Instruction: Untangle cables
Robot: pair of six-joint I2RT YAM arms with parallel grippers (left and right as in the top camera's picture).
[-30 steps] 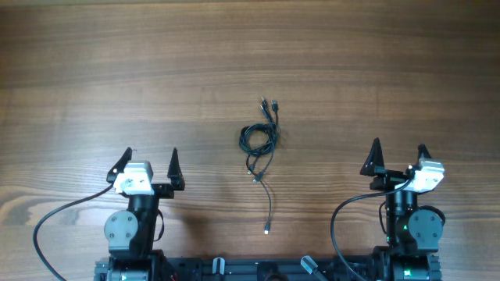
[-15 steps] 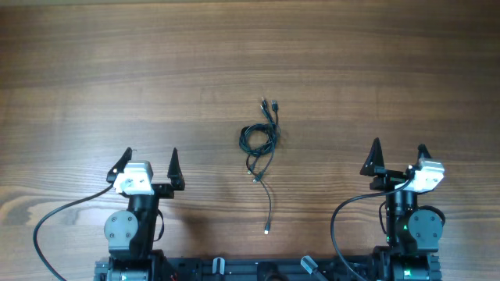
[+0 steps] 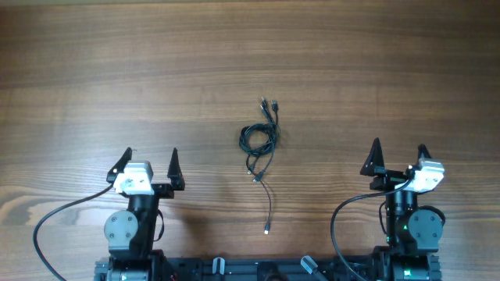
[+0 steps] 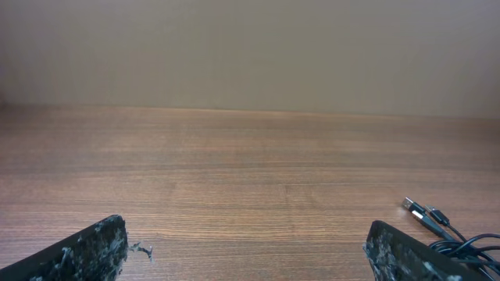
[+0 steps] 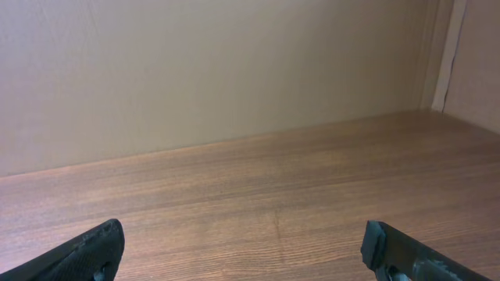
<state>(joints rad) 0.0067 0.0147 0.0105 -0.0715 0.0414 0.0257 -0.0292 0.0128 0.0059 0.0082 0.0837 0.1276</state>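
The cables (image 3: 260,140) lie as a small black bundle in the middle of the wooden table, a coil with plug ends (image 3: 269,104) sticking out behind it and one strand trailing toward the front. The left wrist view catches the plug ends (image 4: 426,213) at its lower right. My left gripper (image 3: 148,159) stands open near the front left, well apart from the bundle, with nothing between its fingers. At the front right my right gripper (image 3: 398,151) is open too and holds nothing. The right wrist view shows only bare wood between its fingertips (image 5: 94,250).
Thin black cords (image 3: 62,215) curve from both grippers toward the table's front edge. A beige wall (image 5: 211,70) rises behind the table, with a corner at the far right in the right wrist view.
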